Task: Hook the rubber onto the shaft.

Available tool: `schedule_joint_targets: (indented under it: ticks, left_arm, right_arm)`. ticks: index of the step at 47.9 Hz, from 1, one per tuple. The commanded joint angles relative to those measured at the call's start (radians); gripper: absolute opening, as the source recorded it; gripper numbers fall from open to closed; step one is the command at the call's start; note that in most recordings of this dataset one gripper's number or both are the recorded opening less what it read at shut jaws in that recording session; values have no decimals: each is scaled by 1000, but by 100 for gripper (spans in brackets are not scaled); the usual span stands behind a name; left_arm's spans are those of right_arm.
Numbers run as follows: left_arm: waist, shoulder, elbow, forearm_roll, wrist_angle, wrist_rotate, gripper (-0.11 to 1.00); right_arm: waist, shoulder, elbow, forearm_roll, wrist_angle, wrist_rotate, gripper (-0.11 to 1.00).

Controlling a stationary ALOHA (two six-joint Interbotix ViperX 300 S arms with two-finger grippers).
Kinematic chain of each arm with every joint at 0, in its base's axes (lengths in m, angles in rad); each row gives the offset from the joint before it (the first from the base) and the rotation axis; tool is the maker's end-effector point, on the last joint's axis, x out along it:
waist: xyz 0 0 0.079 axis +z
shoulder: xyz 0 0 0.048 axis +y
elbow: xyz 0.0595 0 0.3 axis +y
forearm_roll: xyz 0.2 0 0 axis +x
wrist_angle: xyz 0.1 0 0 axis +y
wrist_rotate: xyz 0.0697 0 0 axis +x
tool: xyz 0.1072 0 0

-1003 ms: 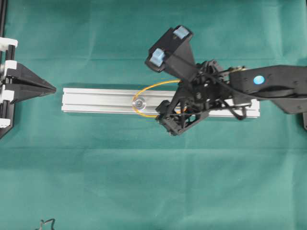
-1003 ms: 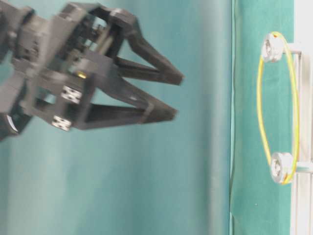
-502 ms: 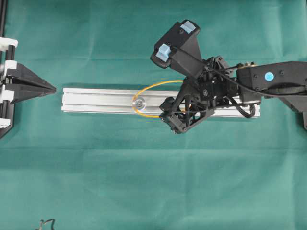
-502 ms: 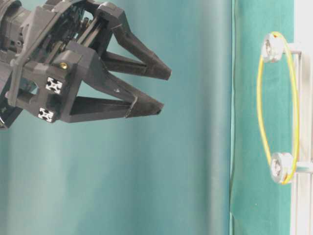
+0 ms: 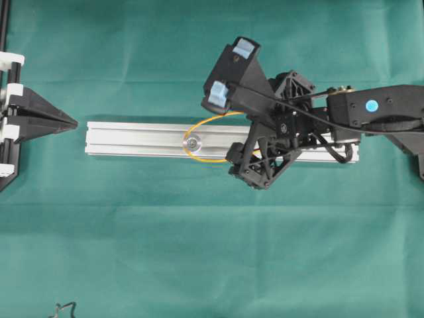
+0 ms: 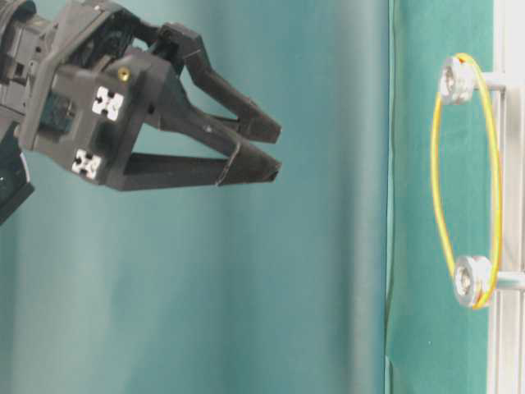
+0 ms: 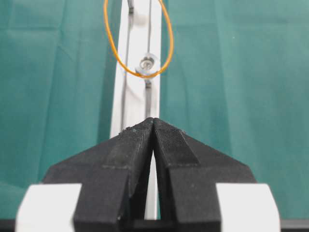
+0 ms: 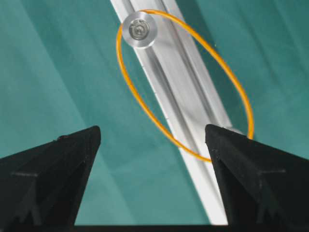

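Note:
The thin orange rubber band [image 5: 207,161] is looped round the near shaft [image 5: 192,141] on the aluminium rail [image 5: 132,138]. In the table-level view the band [image 6: 435,189] runs round both shafts [image 6: 457,80] [image 6: 472,281]. My right gripper [image 6: 276,152] is open and empty, raised above the rail near the band's right end [image 5: 244,167]. In the right wrist view the band [image 8: 128,87] and a shaft [image 8: 139,30] lie ahead of the open gripper [image 8: 153,133]; the second shaft is hidden by the right finger. My left gripper [image 5: 74,123] is shut and empty, off the rail's left end [image 7: 153,121].
Green cloth [image 5: 199,252] covers the table. A black and white frame [image 5: 6,86] stands at the left edge. A dark cable end [image 5: 63,308] lies at the bottom left. The right arm [image 5: 377,119] lies over the rail's right end.
My right gripper has turned at the wrist and shifted slightly, staying open above the rail. The band stays on both shafts. The left gripper has not moved.

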Motion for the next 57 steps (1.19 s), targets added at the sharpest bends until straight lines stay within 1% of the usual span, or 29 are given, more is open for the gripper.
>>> schedule_joint_targets:
  ticks: [1, 18, 23, 29, 34, 45, 52, 57]
  left_arm:
    - [-2, 5, -31, 2, -5, 2, 0]
    - [-2, 5, -31, 2, -2, 0, 0]
    - [-2, 5, -31, 2, -2, 2, 0]
    - [-2, 5, -32, 2, -2, 0, 0]
    - [-2, 5, -31, 2, 0, 2, 0]
    - [-2, 5, -31, 2, 2, 2, 0]
    - [-2, 5, -31, 2, 3, 2, 0]
    - [-2, 5, -31, 2, 3, 2, 0]
  right_arm:
    - [3, -29, -14, -3, -3, -57, 92]
    - [3, -29, -12, -3, -3, -331, 92]
    - [3, -29, -12, -3, -3, -374, 92]
    - [2, -29, -11, -3, -3, -396, 92]
    - [3, -31, -12, -3, -3, -390, 92]
    - [3, -41, 0, -5, -8, -402, 92]
    - [2, -67, 23, -9, -48, -402, 92]
    - [2, -98, 55, -25, -94, -400, 91]
